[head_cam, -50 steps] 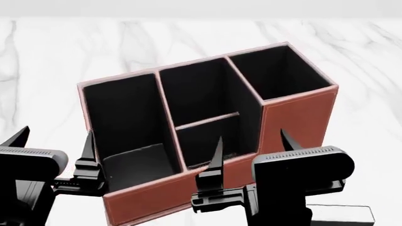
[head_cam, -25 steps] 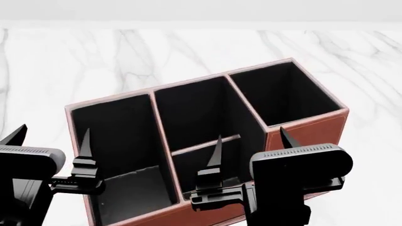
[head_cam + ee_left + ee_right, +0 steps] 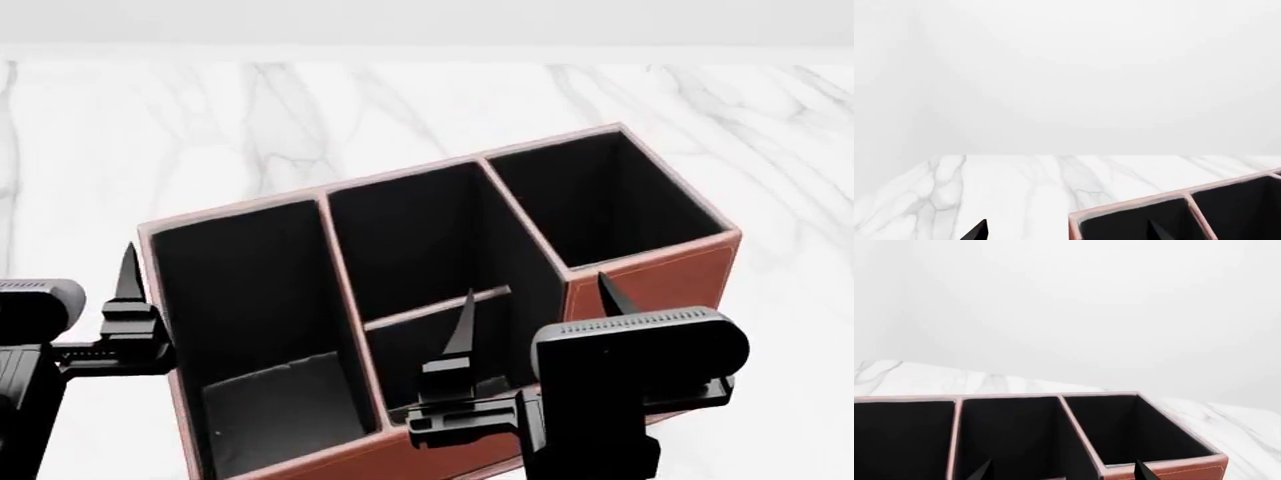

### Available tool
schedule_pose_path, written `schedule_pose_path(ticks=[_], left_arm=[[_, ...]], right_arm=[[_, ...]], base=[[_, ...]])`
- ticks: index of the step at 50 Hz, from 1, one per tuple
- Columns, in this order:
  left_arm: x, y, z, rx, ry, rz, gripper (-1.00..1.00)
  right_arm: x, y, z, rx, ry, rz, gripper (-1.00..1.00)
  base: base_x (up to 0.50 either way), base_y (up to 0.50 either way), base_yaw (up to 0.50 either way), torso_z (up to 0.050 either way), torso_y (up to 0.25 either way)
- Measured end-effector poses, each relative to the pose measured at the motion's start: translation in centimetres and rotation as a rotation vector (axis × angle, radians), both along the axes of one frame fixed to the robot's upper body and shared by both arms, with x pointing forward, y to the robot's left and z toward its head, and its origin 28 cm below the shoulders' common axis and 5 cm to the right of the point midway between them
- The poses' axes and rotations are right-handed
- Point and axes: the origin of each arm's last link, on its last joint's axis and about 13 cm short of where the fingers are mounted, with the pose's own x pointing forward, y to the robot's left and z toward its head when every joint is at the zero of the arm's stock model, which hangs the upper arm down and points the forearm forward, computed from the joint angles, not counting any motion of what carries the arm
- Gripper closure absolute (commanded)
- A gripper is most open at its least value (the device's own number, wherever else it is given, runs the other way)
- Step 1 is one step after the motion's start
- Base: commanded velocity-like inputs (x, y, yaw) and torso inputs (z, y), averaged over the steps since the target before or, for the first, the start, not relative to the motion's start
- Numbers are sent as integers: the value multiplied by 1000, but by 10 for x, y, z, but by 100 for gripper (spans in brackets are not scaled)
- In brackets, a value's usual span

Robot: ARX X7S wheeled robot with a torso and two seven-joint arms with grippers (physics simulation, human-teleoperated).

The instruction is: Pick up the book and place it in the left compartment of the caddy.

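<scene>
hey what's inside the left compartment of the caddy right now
Nothing visible: the left compartment of the caddy shows only black lining and bare floor. No book there; its near corner is hidden by the front wall.

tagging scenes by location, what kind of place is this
Probably a simulated desk or countertop setup, not a real room. A white marble-patterned table holds a leather-look caddy of the desk-organizer kind. Behind it is only a blank pale backdrop, with no furniture or walls to identify.
</scene>
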Motion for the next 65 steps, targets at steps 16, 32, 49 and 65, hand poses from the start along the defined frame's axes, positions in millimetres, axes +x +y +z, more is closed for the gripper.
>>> schedule_pose_path(ticks=[16,32,49,65], left_arm=[[2,5,3,1,-11,28,-100],[3,6,4,2,-13,33,-100],[4,5,6,4,-18,32,-100],[6,6,7,7,-21,34,-100]], right_arm=[[1,0,2,17,12,1,-100],[12,-10,62,70,65,-20,-100],[25,-30,125,-71,329,202,-100],[21,-64,154,-445,585,432,-100]], base=[[0,0,0,0,0],[0,0,0,0,0],[0,0,0,0,0],[0,0,0,0,0]])
